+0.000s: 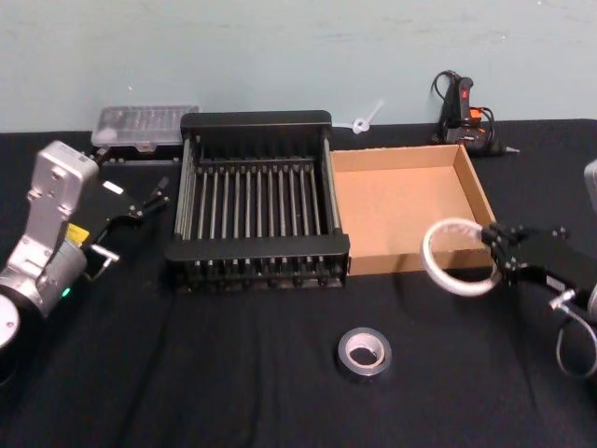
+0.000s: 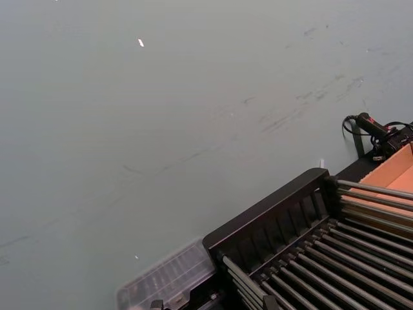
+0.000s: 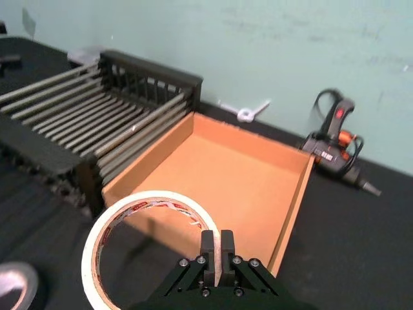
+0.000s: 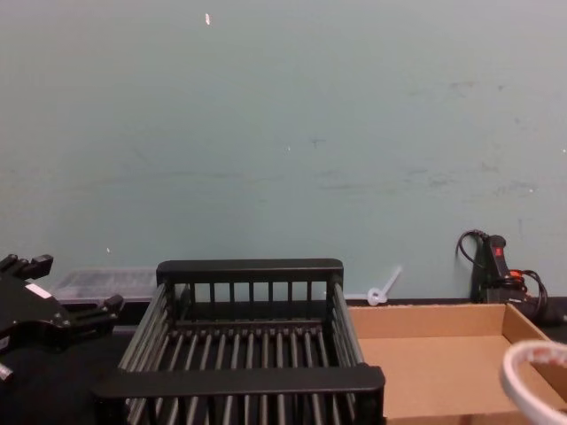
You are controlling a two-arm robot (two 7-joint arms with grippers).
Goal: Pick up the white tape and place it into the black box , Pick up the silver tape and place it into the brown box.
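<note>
My right gripper [image 1: 492,250] is shut on the rim of the white tape [image 1: 455,286], a thin whitish ring held tilted just above the table, by the front right corner of the brown box [image 1: 401,210]. The right wrist view shows the white tape [image 3: 155,196] pinched in the right gripper [image 3: 216,240], with the brown box [image 3: 219,174] beyond it. The silver tape [image 1: 364,352] lies flat on the table in front of both boxes. The black box [image 1: 256,252] stands left of the brown box, touching it. My left gripper [image 1: 142,199] stays open, left of the black box.
A clear plastic case [image 1: 145,126] lies behind the black box's left corner. A glue gun [image 1: 464,107] and a small white hook [image 1: 366,121] sit at the back by the wall. Black cloth covers the table [image 1: 233,373].
</note>
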